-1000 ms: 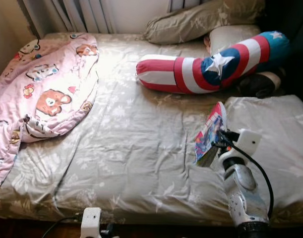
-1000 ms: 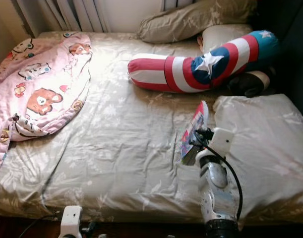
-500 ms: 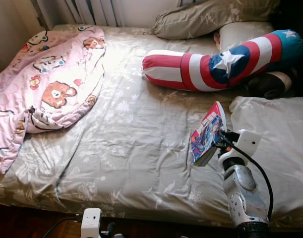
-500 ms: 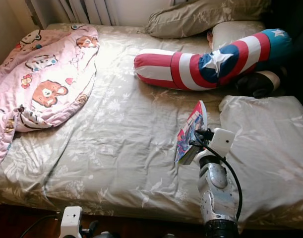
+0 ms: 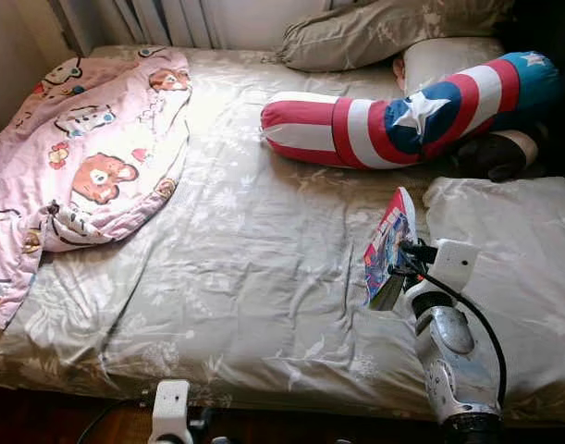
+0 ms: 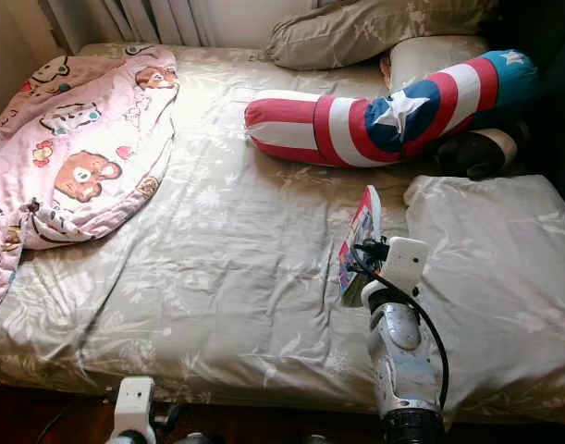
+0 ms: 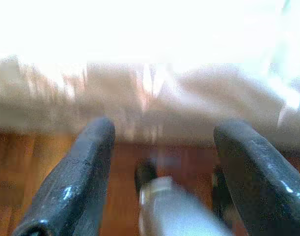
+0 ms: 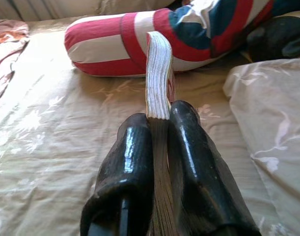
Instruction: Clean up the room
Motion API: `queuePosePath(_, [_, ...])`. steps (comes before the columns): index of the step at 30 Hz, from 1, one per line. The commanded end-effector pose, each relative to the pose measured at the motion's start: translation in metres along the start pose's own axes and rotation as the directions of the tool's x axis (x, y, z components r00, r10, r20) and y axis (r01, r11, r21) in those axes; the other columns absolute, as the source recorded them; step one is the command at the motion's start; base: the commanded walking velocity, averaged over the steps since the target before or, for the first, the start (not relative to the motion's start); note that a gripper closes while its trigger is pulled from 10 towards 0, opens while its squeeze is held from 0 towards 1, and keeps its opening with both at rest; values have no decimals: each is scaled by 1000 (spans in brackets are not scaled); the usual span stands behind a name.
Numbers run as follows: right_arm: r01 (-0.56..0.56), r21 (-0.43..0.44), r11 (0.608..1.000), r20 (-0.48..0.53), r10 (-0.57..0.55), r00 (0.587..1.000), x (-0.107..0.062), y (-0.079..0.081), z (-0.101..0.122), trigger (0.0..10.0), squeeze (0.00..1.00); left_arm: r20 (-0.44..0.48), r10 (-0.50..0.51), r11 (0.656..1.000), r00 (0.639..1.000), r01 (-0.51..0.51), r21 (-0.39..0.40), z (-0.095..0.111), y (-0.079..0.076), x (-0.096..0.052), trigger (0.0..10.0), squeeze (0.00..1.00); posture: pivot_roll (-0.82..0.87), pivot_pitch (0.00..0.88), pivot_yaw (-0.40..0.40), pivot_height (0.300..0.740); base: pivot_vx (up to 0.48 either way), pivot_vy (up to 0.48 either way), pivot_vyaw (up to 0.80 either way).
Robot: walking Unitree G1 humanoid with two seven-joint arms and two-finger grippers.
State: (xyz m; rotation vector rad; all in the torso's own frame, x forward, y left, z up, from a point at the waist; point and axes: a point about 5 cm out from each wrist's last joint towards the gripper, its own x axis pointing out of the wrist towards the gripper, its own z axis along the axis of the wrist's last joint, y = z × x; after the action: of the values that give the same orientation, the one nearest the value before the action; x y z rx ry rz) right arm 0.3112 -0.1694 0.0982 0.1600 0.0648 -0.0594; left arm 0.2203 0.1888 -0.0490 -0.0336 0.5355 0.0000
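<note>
curtain point(image 5: 166, 20) at bed's far side | wooden floor point(image 7: 22, 162) below bed edge

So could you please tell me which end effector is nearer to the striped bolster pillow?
Right. The right end effector is raised over the bed, shut on a book just short of the striped bolster pillow. The left end effector hangs low by the floor, off the bed's near edge.

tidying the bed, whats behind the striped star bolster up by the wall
Behind the star bolster lie a beige pillow and a paler pillow. A dark object sits by its right end; what the bolster covers is hidden.
</note>
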Motion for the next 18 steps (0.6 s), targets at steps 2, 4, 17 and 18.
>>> queuePosePath(2, [-16,13,1000,42,16,999,-1,2,5,10000,0,166,16,1000,986,-12,-25,31,2,7,10000,0,55,197,-23,675,0,0,0])
queuePosePath(4, [-17,16,1000,42,17,999,-1,2,5,10000,0,275,6,1000,961,2,-29,56,0,12,10000,0,55,197,-23,675,0,0,0])
queuePosePath(17, [-37,45,998,16,37,999,0,5,0,10000,0,464,-26,1000,885,27,5,88,1,3,10000,0,50,181,-20,640,0,0,0])
queuePosePath(18, [-37,45,998,16,37,999,0,5,0,10000,0,464,-26,1000,885,27,5,88,1,3,10000,0,50,181,-20,640,0,0,0])
